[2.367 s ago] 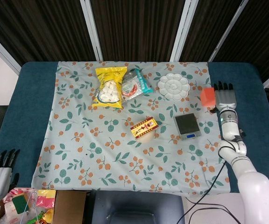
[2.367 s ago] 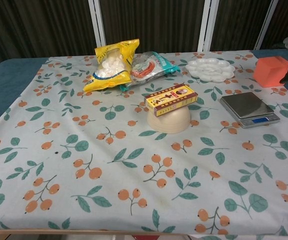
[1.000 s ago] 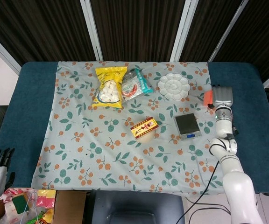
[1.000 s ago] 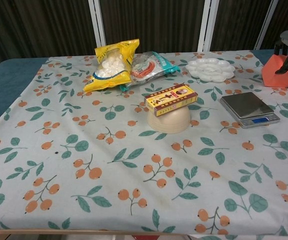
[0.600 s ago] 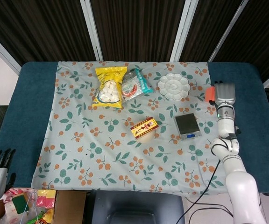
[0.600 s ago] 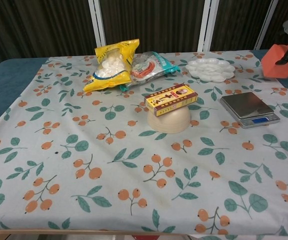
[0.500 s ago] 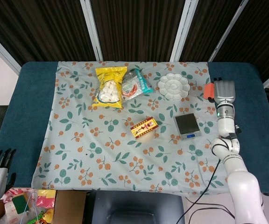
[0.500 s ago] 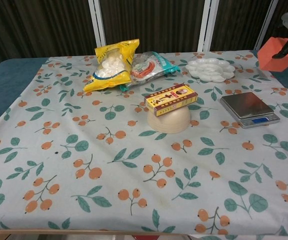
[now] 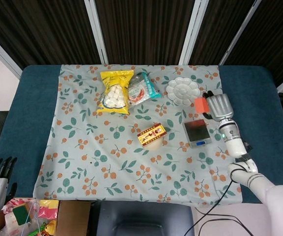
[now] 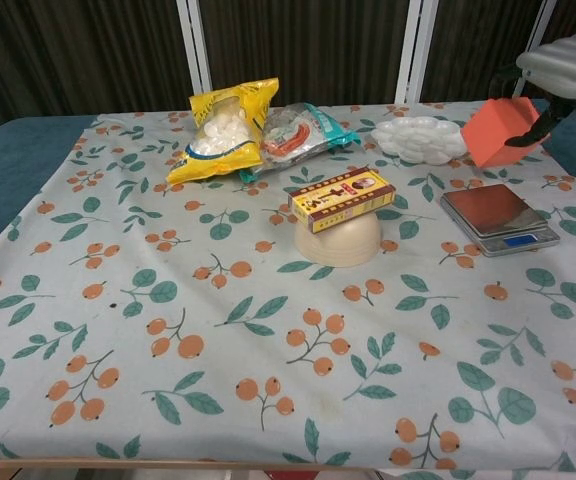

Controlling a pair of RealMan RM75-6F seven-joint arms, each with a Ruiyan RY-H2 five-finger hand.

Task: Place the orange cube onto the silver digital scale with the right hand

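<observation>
Orange cube (image 10: pixel 499 131) in right hand (image 10: pixel 568 65), fingers (image 10: pixel 536 125) partly hidden behind.

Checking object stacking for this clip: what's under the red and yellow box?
The box lies across an upturned beige bowl on the floral cloth. Whatever might sit beneath the bowl is covered.

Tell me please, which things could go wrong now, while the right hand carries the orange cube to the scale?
1. The right hand holds the orange cube tilted in the air, above and behind the silver digital scale. If the cube is set down tilted, it may tip or roll off the platform.
2. The white palette tray lies just behind the scale; the hand or cube could knock it.
3. The scale's platform is small, so an off-centre release may leave the cube partly on the cloth.
</observation>
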